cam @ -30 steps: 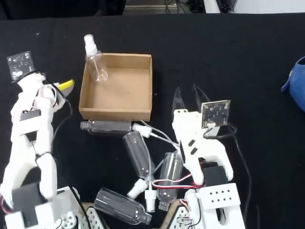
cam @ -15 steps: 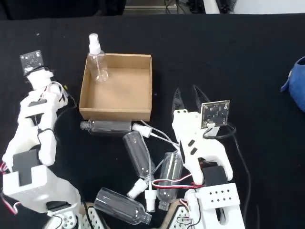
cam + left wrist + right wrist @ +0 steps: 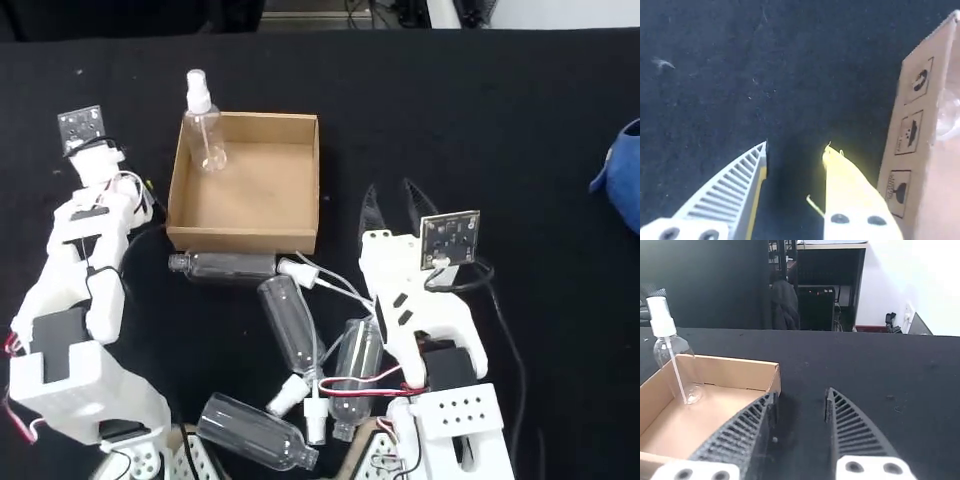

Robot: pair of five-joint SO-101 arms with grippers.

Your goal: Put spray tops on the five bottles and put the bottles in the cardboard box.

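Note:
The cardboard box [image 3: 245, 235] stands at the table's middle left. One clear bottle with a white spray top [image 3: 203, 125] stands upright in its far left corner, also seen in the right wrist view [image 3: 674, 360]. Three uncapped bottles [image 3: 225, 266] [image 3: 290, 322] [image 3: 250, 432] lie in front of the box, and a fourth [image 3: 355, 375] lies partly under the right arm. Loose spray tops [image 3: 300, 270] [image 3: 292, 392] lie among them. My left gripper [image 3: 795, 152] is open and empty, low over the black table just beside the box's left wall [image 3: 920, 130]. My right gripper [image 3: 390, 198] [image 3: 801, 395] is open and empty, to the right of the box.
The left arm [image 3: 85, 240] stretches along the box's left side. A blue object [image 3: 625, 185] sits at the right table edge. Red and white cables [image 3: 365, 380] cross the bottles near the right arm's base. The black cloth [image 3: 480, 120] covers the far side and right of the table.
The left arm has swung so its wrist sits closer to the box's left wall. The bottle in the box went from tilted to upright. The right arm barely moved.

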